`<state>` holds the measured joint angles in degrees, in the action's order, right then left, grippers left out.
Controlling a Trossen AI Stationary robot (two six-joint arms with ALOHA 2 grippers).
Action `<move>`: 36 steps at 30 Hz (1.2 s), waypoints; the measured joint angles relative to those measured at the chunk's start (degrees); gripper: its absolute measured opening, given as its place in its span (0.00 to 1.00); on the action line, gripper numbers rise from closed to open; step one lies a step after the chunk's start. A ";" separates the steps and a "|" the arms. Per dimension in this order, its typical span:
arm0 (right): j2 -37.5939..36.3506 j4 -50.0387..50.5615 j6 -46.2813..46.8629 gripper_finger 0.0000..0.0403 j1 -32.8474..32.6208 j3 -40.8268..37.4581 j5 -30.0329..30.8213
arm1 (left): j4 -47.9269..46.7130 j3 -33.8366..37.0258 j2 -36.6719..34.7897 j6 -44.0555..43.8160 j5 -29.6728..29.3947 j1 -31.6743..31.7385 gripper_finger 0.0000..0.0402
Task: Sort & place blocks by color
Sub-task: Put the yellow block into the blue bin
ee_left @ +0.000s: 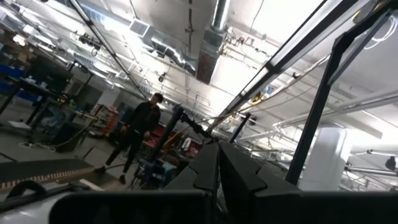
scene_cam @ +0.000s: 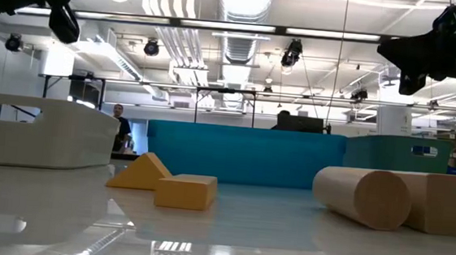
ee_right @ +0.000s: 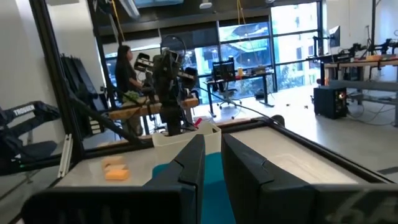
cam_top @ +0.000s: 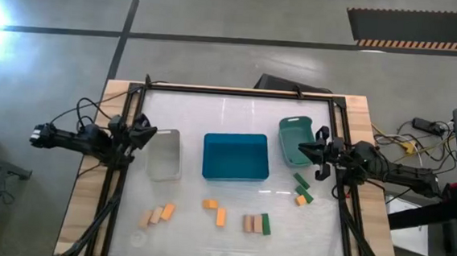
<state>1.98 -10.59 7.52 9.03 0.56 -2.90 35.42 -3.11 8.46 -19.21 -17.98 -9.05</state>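
Observation:
Small orange, tan and dark green blocks lie flat on the table's near half: a left group (cam_top: 158,213), two orange ones (cam_top: 215,210), tan ones with a green one (cam_top: 256,223), and green and orange ones at the right (cam_top: 303,191). Nearest the low camera lie an orange block (scene_cam: 184,191) and a round tan one (scene_cam: 361,195). My left gripper (cam_top: 144,130) hangs shut in the air beside the light grey bin (cam_top: 164,153). My right gripper (cam_top: 317,150) hovers over the teal bin's (cam_top: 292,139) near right corner, its fingers (ee_right: 193,165) almost together with nothing between them.
The blue bin (cam_top: 236,156) stands mid-table between the light grey and teal bins. A black frame (cam_top: 239,92) runs around the table's edges. People stand in the room beyond the table (ee_left: 140,134). Bare tabletop lies between the bins and the blocks.

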 joint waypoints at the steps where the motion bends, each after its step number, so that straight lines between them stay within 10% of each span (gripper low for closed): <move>1: 0.00 -0.02 -0.42 0.11 0.00 0.00 -0.02 | 0.25 -0.97 1.09 0.29 -0.01 0.01 0.00; 36: 0.77 -27.94 -9.67 0.11 0.01 0.49 -3.93 | -5.13 -37.46 52.72 3.04 -0.42 0.03 0.00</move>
<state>2.75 -38.53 -2.15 9.04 1.05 -6.82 30.29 -40.57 61.18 -16.17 -18.40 -9.02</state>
